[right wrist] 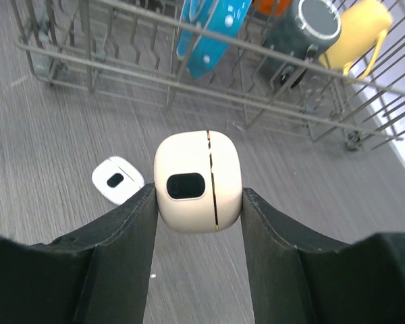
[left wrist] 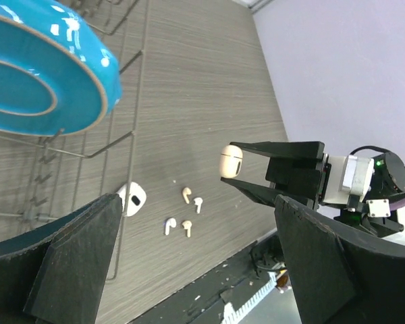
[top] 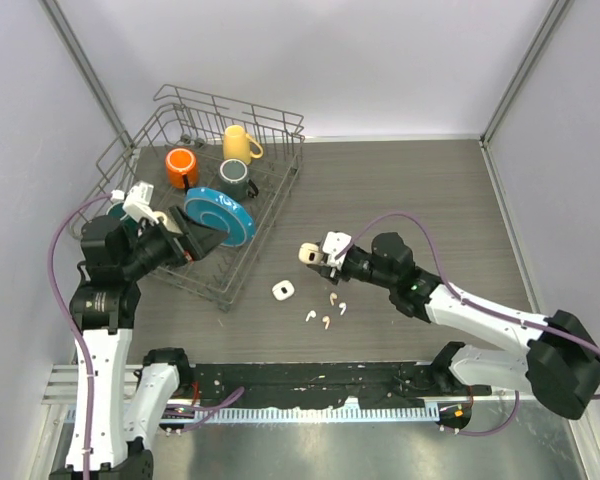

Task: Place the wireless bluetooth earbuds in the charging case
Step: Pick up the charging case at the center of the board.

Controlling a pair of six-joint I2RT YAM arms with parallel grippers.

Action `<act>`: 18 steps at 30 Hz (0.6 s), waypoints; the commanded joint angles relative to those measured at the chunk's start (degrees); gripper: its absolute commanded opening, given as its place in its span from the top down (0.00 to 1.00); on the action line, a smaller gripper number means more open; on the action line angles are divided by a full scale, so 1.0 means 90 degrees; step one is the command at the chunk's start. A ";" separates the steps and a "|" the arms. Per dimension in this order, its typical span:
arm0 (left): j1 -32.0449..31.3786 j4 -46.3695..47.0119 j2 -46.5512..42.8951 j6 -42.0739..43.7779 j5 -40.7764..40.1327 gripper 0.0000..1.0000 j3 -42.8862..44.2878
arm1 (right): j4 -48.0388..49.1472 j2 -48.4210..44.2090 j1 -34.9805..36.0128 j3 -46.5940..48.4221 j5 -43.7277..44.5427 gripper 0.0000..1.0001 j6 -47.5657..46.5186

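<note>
My right gripper (top: 317, 256) is shut on a cream charging case (top: 308, 252), closed and held off the table; the case fills the right wrist view (right wrist: 198, 181) between the jaws. A second, white case (top: 283, 290) lies on the table, also in the right wrist view (right wrist: 117, 180). Several tiny white earbuds (top: 325, 310) lie loose just right of it, seen in the left wrist view (left wrist: 185, 194). My left gripper (top: 195, 243) is open and empty, raised over the dish rack's front edge, far left of the earbuds.
A wire dish rack (top: 160, 130) stands at the back left with a blue plate (top: 220, 215), an orange mug (top: 181, 165), a yellow mug (top: 240, 143) and a grey mug (top: 235, 178). White walls close the sides and back.
</note>
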 commanded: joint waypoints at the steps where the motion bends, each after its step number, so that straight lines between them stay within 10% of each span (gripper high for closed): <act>1: -0.0539 0.0672 0.0142 -0.0331 -0.0060 0.00 0.0106 | 0.0324 -0.0465 0.0295 0.0006 0.0529 0.99 0.0361; 8: -0.2773 0.1345 0.0542 -0.0273 -0.1584 0.00 -0.0031 | 0.0089 -0.0699 0.0724 0.0221 0.0714 0.99 0.0547; 18: -0.3929 0.2039 0.1470 -0.0292 -0.2044 0.01 -0.0196 | 0.0167 -0.0846 0.1184 0.0328 0.1320 0.99 0.0488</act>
